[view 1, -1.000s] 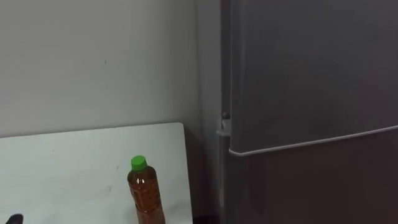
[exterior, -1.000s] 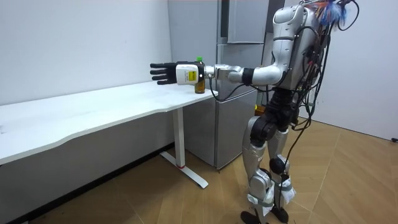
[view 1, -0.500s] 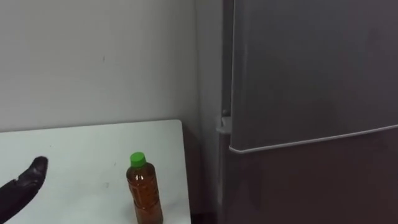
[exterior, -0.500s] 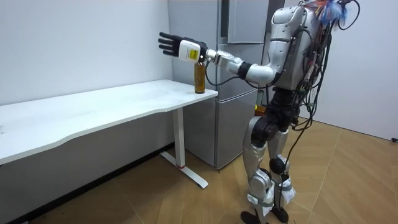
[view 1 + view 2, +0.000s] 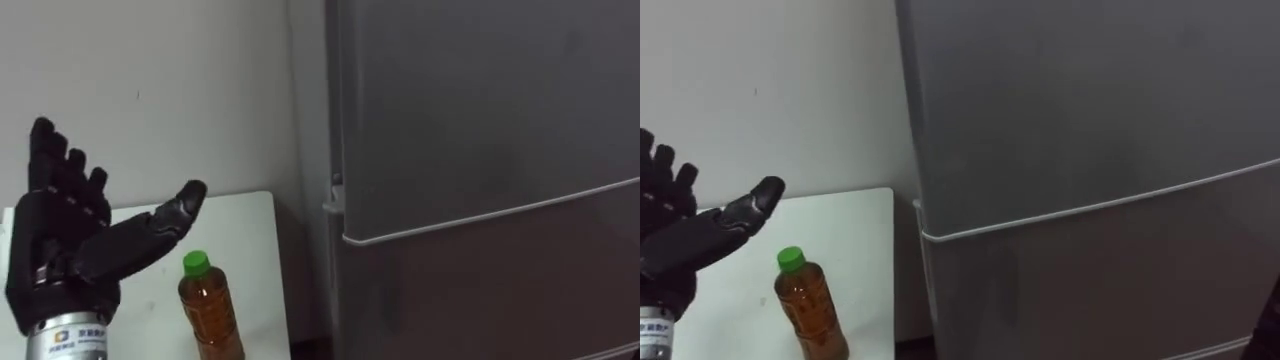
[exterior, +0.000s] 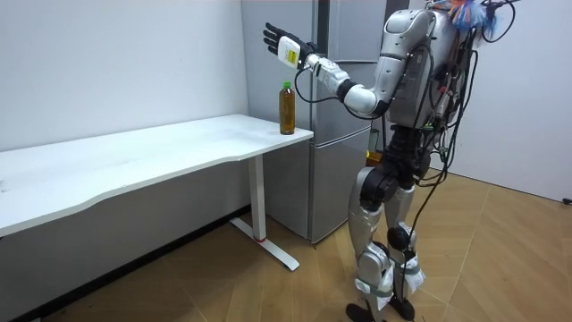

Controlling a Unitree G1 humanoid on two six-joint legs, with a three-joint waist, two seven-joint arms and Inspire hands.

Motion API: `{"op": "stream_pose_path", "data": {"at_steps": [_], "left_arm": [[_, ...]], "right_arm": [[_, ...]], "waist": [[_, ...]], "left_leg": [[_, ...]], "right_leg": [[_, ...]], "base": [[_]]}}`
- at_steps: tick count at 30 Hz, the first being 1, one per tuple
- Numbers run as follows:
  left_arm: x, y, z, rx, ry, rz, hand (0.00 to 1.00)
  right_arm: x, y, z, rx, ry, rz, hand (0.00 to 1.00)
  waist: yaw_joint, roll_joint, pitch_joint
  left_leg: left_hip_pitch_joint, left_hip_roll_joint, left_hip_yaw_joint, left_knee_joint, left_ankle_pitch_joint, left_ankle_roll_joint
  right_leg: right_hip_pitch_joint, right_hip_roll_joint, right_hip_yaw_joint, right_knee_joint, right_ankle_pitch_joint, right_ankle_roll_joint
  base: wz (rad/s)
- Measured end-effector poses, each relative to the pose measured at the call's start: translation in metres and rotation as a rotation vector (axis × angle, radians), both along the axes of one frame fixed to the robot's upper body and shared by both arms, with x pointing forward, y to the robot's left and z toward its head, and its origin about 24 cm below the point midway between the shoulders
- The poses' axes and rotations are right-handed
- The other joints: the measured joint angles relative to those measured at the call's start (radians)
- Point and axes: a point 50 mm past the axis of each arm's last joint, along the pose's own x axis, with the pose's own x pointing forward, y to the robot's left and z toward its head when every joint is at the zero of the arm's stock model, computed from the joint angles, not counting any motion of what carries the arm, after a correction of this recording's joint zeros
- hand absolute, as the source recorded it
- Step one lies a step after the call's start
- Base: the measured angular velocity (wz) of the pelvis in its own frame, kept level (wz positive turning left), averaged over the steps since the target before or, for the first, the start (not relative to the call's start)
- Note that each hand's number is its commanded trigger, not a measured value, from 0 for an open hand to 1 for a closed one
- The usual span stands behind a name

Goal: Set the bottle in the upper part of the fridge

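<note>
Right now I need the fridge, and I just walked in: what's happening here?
The robot stands facing the fridge and the end of the white table. Its left robot hand is held up open beside the bottle, not touching it. The bottle stands upright near the table's edge. The upper fridge door is slightly ajar.

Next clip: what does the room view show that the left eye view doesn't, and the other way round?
Room view: the whole robot standing on the wooden floor in front of the fridge, and the long white table with its leg.
Left eye view: a close look at the door seam between the fridge's upper and lower doors, the upper one slightly ajar.
Both: the left hand, open and held high, clear of the bottle, which stands upright with a green cap at the table's end next to the fridge.
</note>
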Motion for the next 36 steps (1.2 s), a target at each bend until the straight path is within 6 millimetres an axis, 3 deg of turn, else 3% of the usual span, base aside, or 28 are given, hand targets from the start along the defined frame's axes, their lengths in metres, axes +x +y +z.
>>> {"op": "stream_pose_path", "data": {"at_steps": [7, 14, 21, 36], "left_arm": [[0.008, -0.031, 0.011, 0.019, -0.061, -0.203, 0.00], [0.007, -0.044, 0.022, -0.013, -0.123, -0.339, 0.00], [0.007, -0.061, 0.017, 0.010, -0.091, -0.479, 0.00], [0.007, -0.075, 0.013, 0.022, -0.061, -0.554, 0.00]], "right_arm": [[0.007, 0.004, -0.001, 0.011, 0.002, 0.034, 0.00], [0.008, 0.003, -0.001, 0.014, -0.002, 0.037, 0.00], [0.011, 0.005, -0.001, 0.020, 0.015, 0.062, 0.00], [0.012, 0.006, -0.002, 0.022, 0.030, 0.086, 0.00]], "waist": [[-0.020, 0.002, -0.0028], [-0.027, 0.013, -0.0098], [-0.029, 0.004, -0.0034], [-0.027, 0.005, -0.0041]], "left_leg": [[-0.009, 0.001, -0.001, 0.001, 0.000, 0.000], [-0.018, 0.001, -0.001, 0.002, 0.000, 0.000], [-0.018, 0.001, -0.002, 0.001, 0.000, 0.000], [-0.024, 0.000, -0.005, 0.002, 0.000, 0.000]], "right_leg": [[-0.010, 0.003, 0.008, 0.001, 0.002, 0.000], [-0.016, 0.001, 0.003, 0.000, 0.002, -0.001], [-0.011, 0.000, -0.005, -0.002, 0.002, -0.001], [-0.013, 0.000, -0.008, -0.002, 0.002, -0.001]], "base": [[0.00], [0.00], [0.02], [0.00]]}}
